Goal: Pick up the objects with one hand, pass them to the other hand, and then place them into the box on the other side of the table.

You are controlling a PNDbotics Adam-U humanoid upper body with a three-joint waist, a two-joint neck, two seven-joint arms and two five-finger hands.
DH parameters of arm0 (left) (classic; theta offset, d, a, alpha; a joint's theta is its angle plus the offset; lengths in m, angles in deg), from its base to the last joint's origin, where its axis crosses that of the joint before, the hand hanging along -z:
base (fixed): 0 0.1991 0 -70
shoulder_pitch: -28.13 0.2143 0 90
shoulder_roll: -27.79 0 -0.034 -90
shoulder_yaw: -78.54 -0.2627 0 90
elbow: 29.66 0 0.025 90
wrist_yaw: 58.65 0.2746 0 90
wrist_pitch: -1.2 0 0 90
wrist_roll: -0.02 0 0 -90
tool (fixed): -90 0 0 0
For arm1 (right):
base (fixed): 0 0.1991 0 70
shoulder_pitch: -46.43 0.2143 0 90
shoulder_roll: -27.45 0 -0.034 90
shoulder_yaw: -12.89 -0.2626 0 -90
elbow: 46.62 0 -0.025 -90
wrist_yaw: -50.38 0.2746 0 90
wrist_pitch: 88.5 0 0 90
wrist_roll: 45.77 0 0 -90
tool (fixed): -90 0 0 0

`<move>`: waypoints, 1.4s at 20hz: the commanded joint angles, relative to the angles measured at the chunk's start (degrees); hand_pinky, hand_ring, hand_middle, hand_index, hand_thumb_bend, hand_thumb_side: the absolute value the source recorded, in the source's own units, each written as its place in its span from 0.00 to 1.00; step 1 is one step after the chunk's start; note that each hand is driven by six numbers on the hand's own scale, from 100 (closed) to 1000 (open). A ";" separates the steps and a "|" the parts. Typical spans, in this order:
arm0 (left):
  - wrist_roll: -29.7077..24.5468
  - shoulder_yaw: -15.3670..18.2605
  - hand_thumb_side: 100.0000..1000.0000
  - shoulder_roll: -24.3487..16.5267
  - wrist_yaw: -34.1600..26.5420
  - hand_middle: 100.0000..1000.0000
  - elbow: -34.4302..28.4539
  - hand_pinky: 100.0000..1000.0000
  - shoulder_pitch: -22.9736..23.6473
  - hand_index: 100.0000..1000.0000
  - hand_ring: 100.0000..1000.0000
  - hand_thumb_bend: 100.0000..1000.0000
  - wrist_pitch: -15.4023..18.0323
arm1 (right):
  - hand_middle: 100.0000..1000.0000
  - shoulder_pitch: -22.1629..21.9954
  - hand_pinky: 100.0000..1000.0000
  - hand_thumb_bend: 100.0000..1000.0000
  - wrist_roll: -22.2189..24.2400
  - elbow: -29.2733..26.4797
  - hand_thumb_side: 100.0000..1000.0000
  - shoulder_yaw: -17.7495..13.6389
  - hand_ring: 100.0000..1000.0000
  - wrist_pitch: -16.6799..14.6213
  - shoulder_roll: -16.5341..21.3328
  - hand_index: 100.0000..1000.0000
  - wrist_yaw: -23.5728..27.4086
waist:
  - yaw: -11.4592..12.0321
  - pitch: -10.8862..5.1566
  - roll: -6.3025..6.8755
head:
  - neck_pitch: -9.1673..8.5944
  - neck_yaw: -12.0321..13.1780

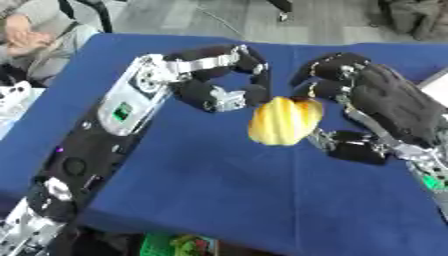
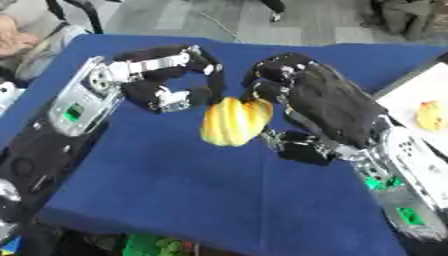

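You are holding the yellow, ribbed, croissant-like object [image 1: 285, 121] up above the blue cloth-covered tabletop [image 1: 219, 185], right in the middle of the handover. Your right hand [image 1: 385, 107] is grasping it, with curled fingers over its upper right side and the thumb tucked under its lower right edge. Your left hand [image 1: 219, 75] is sitting just to the upper left of the object, its fingers bent into a ring that is touching or nearly touching the top left of the yellow surface, though you are not wrapping it, and whether there is real contact cannot be told. In my judgement the risk here is releasing the left hand before the right hand is properly closing round the object: it looks smooth and rounded, so it could slip out between the two hands, drop to the tabletop below and roll away. The two sets of fingers are also crowding the same upper edge, so they could snag on each other. To the right of the object, in the right eye view, a pale box [image 2: 411, 100] is cut off by the frame edge, with a small yellow thing [image 2: 429, 115] lying in it that is too indistinct to name. The far side of the object is hidden from view.
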 commanded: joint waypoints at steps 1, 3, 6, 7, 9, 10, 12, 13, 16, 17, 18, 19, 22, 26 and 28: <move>1.01 1.02 0.70 -0.48 0.45 0.45 0.04 0.74 -1.41 0.60 0.44 0.00 -0.30 | 0.64 1.35 0.78 0.00 0.49 -1.90 0.00 -0.38 0.74 -0.35 1.29 0.30 -0.51 | -0.05 -0.76 -0.22 | -0.14 0.13; 1.64 1.30 0.70 -0.45 0.55 0.45 0.38 0.74 -1.55 0.60 0.44 0.00 -0.57 | 0.64 1.54 0.78 0.00 0.57 -2.54 0.00 -0.58 0.74 -0.35 1.64 0.30 -0.47 | -0.09 -0.78 -0.25 | -0.14 0.11; 2.58 1.71 0.69 -0.43 0.53 0.45 0.86 0.75 -1.69 0.60 0.44 0.00 -1.05 | 0.64 1.75 0.78 0.00 0.54 -3.70 0.00 -1.02 0.74 -0.15 2.20 0.30 -0.08 | -0.17 -0.80 -0.31 | -0.14 0.05; 2.92 1.88 0.69 -0.43 0.50 0.45 1.03 0.75 -1.72 0.61 0.44 0.00 -1.23 | 0.64 1.78 0.78 0.00 0.52 -4.13 0.00 -1.24 0.74 0.01 2.43 0.30 0.16 | -0.19 -0.82 -0.33 | -0.14 0.04; 3.52 2.15 0.69 -0.43 0.47 0.46 1.33 0.75 -1.71 0.61 0.45 0.00 -1.58 | 0.63 1.75 0.77 0.00 0.48 -4.79 0.00 -1.72 0.74 0.59 2.82 0.30 0.81 | -0.22 -0.84 -0.36 | -0.14 0.00; 3.87 2.41 0.69 -0.44 0.45 0.46 1.50 0.75 -1.64 0.61 0.45 0.00 -1.78 | 0.62 1.59 0.77 0.00 0.27 -5.01 0.00 -2.15 0.74 1.13 3.11 0.30 1.32 | -0.23 -0.84 -0.38 | -0.14 -0.04; 4.59 2.99 0.68 -0.54 0.33 0.46 1.77 0.75 -1.47 0.61 0.45 0.00 -2.11 | 0.61 1.07 0.77 0.00 -0.48 -5.04 0.00 -3.13 0.74 2.63 3.77 0.31 2.82 | -0.24 -0.85 -0.39 | -0.14 -0.14; 4.99 3.34 0.68 -0.67 0.23 0.46 1.85 0.75 -1.32 0.61 0.45 0.00 -2.25 | 0.60 0.64 0.77 0.00 -0.98 -4.78 0.00 -3.81 0.75 3.54 4.19 0.31 3.46 | -0.26 -0.83 -0.38 | -0.14 -0.22; 6.28 4.57 0.67 -1.32 -0.52 0.46 1.66 0.75 -0.55 0.61 0.45 0.00 -2.58 | 0.58 -1.12 0.76 0.00 -3.88 -2.64 0.00 -6.70 0.76 7.01 5.52 0.32 5.04 | -0.26 -0.78 -0.32 | -0.14 -1.06; 6.74 5.05 0.67 -1.66 -0.84 0.46 1.45 0.75 -0.11 0.61 0.45 0.00 -2.68 | 0.58 -1.75 0.76 0.00 -5.26 -1.51 0.00 -7.97 0.76 8.27 5.98 0.33 5.19 | -0.24 -0.76 -0.29 | -0.14 -1.67; 7.14 5.45 0.67 -1.95 -1.12 0.46 1.20 0.75 0.29 0.61 0.45 0.00 -2.77 | 0.57 -2.24 0.76 0.00 -6.58 -0.43 0.00 -9.02 0.76 9.27 6.33 0.33 5.10 | -0.22 -0.74 -0.26 | -0.14 -2.25; 7.60 5.97 0.67 -2.30 -1.41 0.46 0.92 0.75 0.89 0.61 0.45 0.00 -2.86 | 0.57 -2.77 0.76 0.00 -8.04 1.08 0.00 -10.49 0.76 10.61 6.68 0.34 4.85 | -0.21 -0.71 -0.21 | -0.14 -3.09; 9.00 7.64 0.66 -3.25 -2.04 0.46 -0.15 0.75 3.05 0.61 0.45 0.00 -3.10 | 0.56 -3.64 0.75 0.00 -12.58 7.10 0.00 -14.72 0.77 14.53 7.43 0.35 3.27 | -0.09 -0.65 -0.01 | -0.14 -5.52; 11.29 10.31 0.66 -4.07 -2.55 0.46 -1.62 0.75 6.69 0.61 0.45 0.00 -3.49 | 0.54 -2.53 0.74 0.00 -20.63 20.12 0.32 -20.80 0.78 20.90 7.50 0.39 2.86 | 0.35 -0.73 0.40 | -0.14 -7.79; 12.12 11.34 0.66 -4.29 -2.56 0.46 -2.02 0.75 8.26 0.61 0.45 0.00 -3.71 | 0.54 -1.42 0.74 0.00 -23.62 26.43 0.34 -22.98 0.78 23.26 7.66 0.42 3.03 | 0.65 -0.80 0.55 | -0.14 -8.74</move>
